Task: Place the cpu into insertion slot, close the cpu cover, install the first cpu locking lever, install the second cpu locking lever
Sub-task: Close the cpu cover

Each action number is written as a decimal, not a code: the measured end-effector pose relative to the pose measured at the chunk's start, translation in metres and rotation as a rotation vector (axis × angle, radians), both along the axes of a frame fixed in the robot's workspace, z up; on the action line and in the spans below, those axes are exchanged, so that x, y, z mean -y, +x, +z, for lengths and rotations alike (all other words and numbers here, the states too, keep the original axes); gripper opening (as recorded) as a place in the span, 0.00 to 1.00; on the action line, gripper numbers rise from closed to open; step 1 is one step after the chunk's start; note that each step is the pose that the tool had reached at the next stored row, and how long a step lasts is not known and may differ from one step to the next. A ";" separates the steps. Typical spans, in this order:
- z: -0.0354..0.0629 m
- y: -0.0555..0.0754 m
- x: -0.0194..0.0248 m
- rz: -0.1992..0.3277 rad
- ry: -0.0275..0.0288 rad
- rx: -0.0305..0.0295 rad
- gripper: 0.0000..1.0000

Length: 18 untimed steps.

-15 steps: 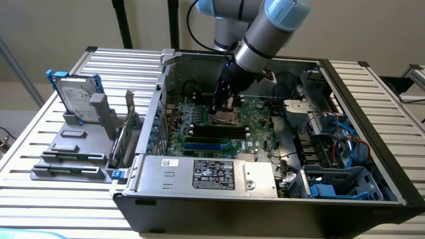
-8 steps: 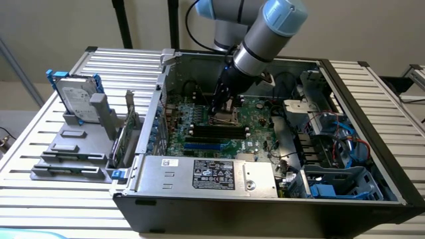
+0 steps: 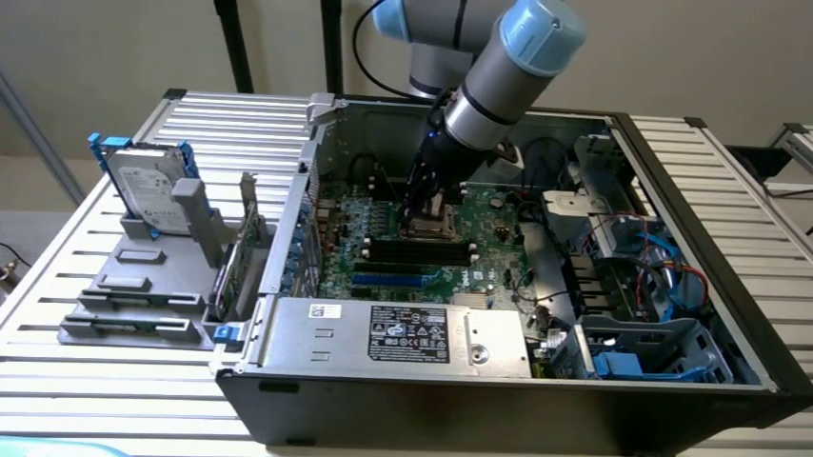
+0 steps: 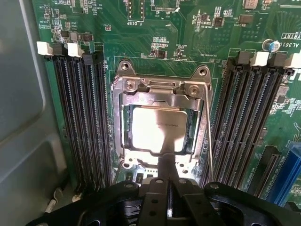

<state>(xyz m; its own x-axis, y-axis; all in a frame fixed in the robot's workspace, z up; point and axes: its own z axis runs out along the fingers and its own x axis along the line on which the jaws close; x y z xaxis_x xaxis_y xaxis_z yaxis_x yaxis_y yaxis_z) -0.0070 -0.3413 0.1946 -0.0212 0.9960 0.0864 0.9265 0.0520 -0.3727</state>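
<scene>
Black computer case [image 3: 508, 419] lies open, and down over its green circuit board [image 4: 155, 28] the pincer [image 4: 167, 159] hangs between two banks of long memory slots [image 4: 80, 117], fingers pressed together and empty. Straight ahead of its tip sits the insertion slot [image 4: 122, 134], the silvery cpu cover [image 4: 160, 96] lying flat over it, nearest edge right at the tip. Just beyond the tip, through the cover's window, the cpu [image 4: 157, 125] is seated metal face up.

cpu [image 4: 157, 129] silver side up, flat in slot [image 4: 125, 134]; cover [image 4: 160, 96] down over it. Exterior view: 12 o'clock from grey box [image 3: 406, 333].
</scene>
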 end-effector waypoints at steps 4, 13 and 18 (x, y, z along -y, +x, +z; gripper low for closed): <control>-0.0015 0.000 0.0000 0.000 -0.0001 -0.0001 0.11; 0.0095 -0.002 0.0001 -0.002 0.0012 -0.0035 0.11; 0.0190 -0.011 0.0014 -0.002 0.0057 -0.0038 0.11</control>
